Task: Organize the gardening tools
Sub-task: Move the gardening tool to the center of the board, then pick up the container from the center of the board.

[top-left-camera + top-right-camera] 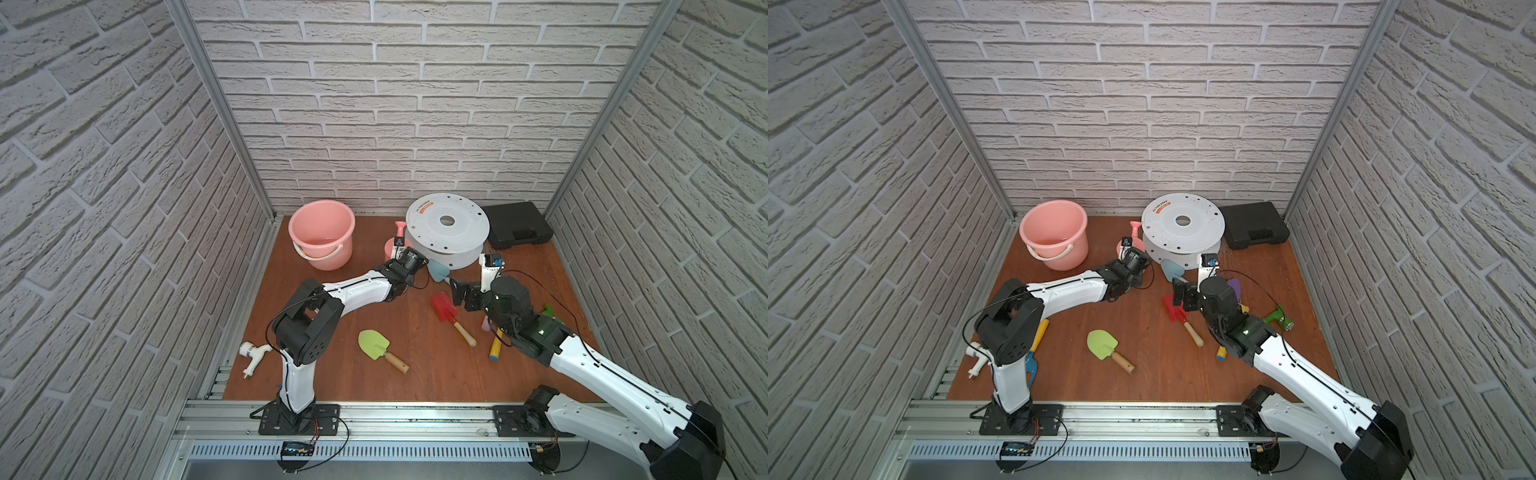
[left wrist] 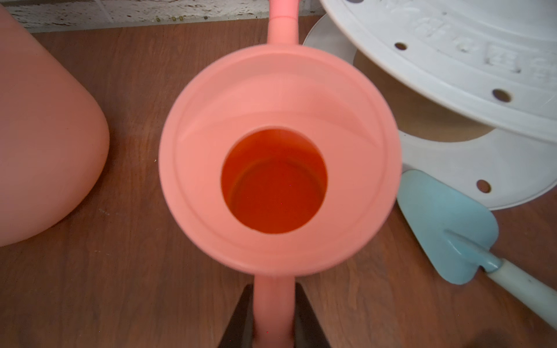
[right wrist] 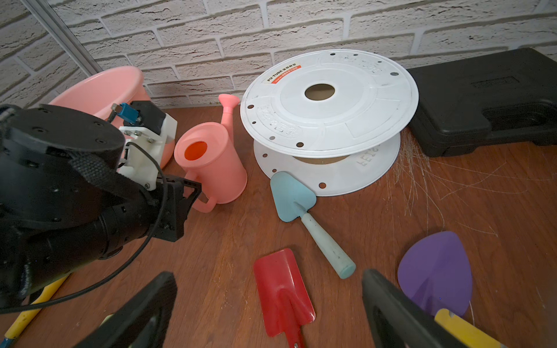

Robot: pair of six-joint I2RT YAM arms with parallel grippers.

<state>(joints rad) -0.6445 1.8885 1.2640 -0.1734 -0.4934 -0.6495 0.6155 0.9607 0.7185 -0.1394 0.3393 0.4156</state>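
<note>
- Pink handle of the watering can (image 3: 211,168) is pinched by the left claw (image 2: 273,289); the can stands upright on the wooden worktop (image 1: 415,382), between the pink bucket (image 1: 322,232) and the white spool (image 1: 446,232).
- Spread wide, the right claw (image 3: 269,278) hovers over the red spade (image 1: 444,306).
- Against the spool's lower rim lies the blade of the pale teal trowel (image 3: 292,195).
- Just beside the right claw lies the purple trowel (image 3: 435,271).
- Well apart, nearer the front, lies the lime-green trowel (image 1: 373,343).
- Beside the left arm's base lies the blue fork (image 1: 1031,365).
</note>
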